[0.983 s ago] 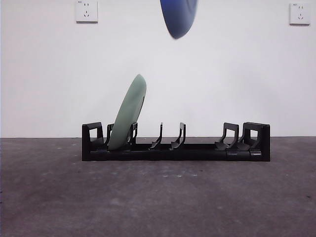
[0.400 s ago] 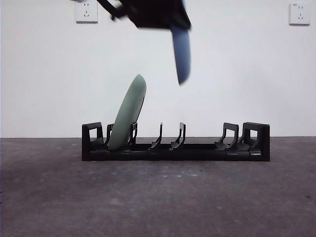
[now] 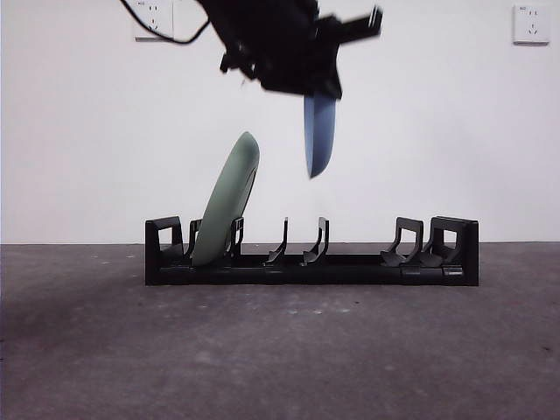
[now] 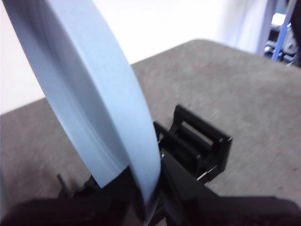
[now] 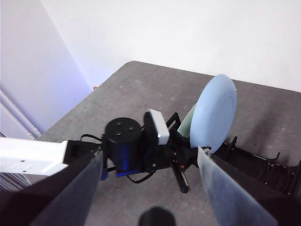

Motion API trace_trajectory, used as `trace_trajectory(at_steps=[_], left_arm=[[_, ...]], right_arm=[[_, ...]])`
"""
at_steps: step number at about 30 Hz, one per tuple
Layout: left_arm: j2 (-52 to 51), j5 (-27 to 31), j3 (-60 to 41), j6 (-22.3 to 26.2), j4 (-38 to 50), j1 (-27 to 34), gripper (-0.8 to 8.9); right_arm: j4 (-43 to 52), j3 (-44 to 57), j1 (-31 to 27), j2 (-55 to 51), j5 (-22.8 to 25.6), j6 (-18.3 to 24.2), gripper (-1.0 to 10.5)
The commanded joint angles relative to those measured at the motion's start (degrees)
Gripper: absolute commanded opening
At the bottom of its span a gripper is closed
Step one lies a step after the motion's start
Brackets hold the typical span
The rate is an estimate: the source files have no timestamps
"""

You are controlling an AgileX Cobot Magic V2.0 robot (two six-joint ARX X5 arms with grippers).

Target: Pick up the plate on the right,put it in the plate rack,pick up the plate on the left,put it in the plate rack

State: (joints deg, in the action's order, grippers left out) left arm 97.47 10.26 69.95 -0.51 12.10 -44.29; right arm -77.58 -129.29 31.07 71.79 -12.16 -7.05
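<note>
A blue plate (image 3: pixel 320 136) hangs edge-on and upright in the air, above the middle prongs of the black plate rack (image 3: pixel 350 267). My left gripper (image 3: pixel 318 91) is shut on its top rim; the left wrist view shows the blue plate (image 4: pixel 94 103) clamped between the jaws (image 4: pixel 146 202) with the rack (image 4: pixel 202 146) below. A green plate (image 3: pixel 229 199) leans in the rack's left slot. My right gripper (image 5: pixel 150 155) is open and holds nothing, high above the table, looking down on the left arm and the blue plate (image 5: pixel 215 113).
Middle prongs (image 3: pixel 302 245) and right-end prongs (image 3: pixel 411 241) of the rack hold nothing. The dark grey table (image 3: pixel 280 350) stretches in front of the rack. Two wall sockets (image 3: pixel 153 17) (image 3: pixel 531 24) sit on the white wall behind.
The left arm has come down into the front view with the blue plate, which has turned from tilted to upright and dropped closer to the rack. The green plate has not moved.
</note>
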Motion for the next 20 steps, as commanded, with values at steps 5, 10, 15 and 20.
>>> trace_trajectory(at_steps=[5,10,15,20], left_arm=[[4.3,-1.7,-0.2,0.5,0.1,1.3,-0.07],[6.9,-1.7,-0.2,0.5,0.4,1.7,-0.07],[8.9,-1.7,-0.2,0.5,-0.2,2.4,-0.07],[10.8,-1.7,-0.2,0.7,-2.8,3.4,-0.07]], right_arm=[[-1.4,0.5,0.1,-0.2,-0.3,1.2,3.5],[-1.4,2.4,0.1,-0.2,-0.5,1.7,3.5],[-1.4,5.7,0.1,-0.5,-0.5,2.3,3.5],[-1.4,8.3,0.1,-0.4,-0.5,2.8,3.5]])
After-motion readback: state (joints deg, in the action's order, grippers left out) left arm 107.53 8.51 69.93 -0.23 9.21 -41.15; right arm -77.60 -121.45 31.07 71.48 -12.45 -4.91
